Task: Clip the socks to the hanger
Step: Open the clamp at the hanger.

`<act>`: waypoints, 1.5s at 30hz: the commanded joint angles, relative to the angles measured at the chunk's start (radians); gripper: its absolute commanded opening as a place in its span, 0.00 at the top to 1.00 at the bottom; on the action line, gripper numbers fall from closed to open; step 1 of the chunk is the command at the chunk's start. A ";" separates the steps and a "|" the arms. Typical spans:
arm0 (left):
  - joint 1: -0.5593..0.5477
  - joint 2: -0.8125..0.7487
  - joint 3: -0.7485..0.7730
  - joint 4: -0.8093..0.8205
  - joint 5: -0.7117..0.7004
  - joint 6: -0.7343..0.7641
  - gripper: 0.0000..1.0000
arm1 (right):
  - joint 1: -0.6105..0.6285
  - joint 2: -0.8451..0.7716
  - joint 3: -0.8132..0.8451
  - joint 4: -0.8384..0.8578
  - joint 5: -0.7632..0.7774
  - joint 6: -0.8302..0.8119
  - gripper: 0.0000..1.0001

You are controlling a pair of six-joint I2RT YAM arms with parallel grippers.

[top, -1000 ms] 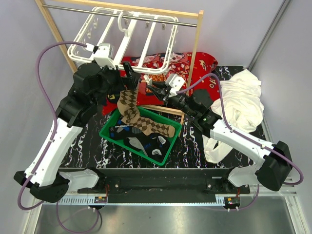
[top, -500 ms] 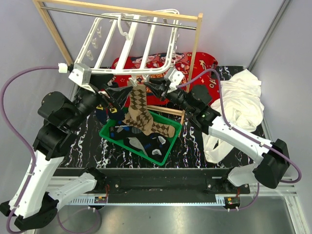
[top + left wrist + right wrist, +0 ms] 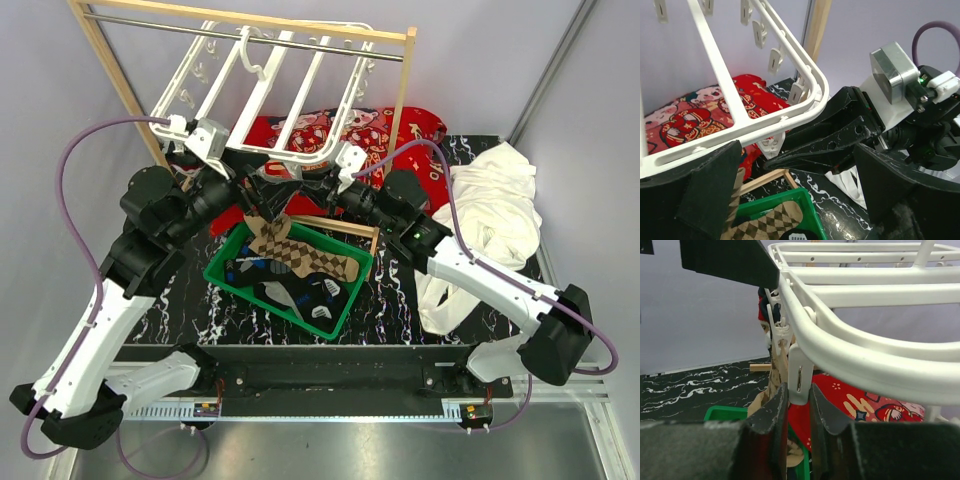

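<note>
So the right end effector (image 3: 799, 390) was clamped tight on one small white plastic clip (image 3: 799, 371) dangling off the near rim of the white plastic slatted drying hanger (image 3: 880, 365). The hanger itself hung by its hook from the metal rod of a wooden rack (image 3: 402, 95). The left end effector (image 3: 797, 150) sat right next to it under the same corner of the frame, fingers spread wide, nothing in them. A brown-tan argyle sock (image 3: 275, 240) ran from the next clip along down into the green plastic basket (image 3: 352, 298). Couldn't tell if that clip really had hold of it. The dark patterned socks (image 3: 300, 295) lay in the basket on the black marbled surface (image 3: 180, 300). A red printed cloth (image 3: 415, 130) lay further back, under the hanger.
</note>
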 commanded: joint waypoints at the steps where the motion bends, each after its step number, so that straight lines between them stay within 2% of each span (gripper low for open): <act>1: -0.008 -0.005 0.009 0.041 -0.034 -0.032 0.01 | -0.006 -0.042 0.054 -0.089 -0.038 -0.034 1.00; 12: -0.011 0.026 0.014 -0.045 -0.187 -0.049 0.02 | -0.006 -0.027 0.123 -0.182 -0.127 -0.020 1.00; 19: -0.012 0.032 0.013 -0.086 -0.160 -0.115 0.14 | -0.006 -0.016 0.144 -0.201 -0.149 0.000 1.00; 28: -0.012 -0.022 -0.003 -0.123 -0.138 -0.178 0.15 | -0.006 -0.014 0.155 -0.209 -0.156 0.001 1.00; 32: -0.012 0.013 0.015 -0.121 -0.150 -0.175 0.15 | -0.006 -0.007 0.158 -0.210 -0.158 0.003 1.00; 39: -0.017 0.078 0.052 -0.080 -0.141 -0.178 0.25 | -0.006 -0.001 0.161 -0.210 -0.155 0.001 1.00; 45: -0.048 0.098 0.072 -0.057 -0.187 -0.164 0.28 | -0.006 0.003 0.158 -0.209 -0.152 0.000 1.00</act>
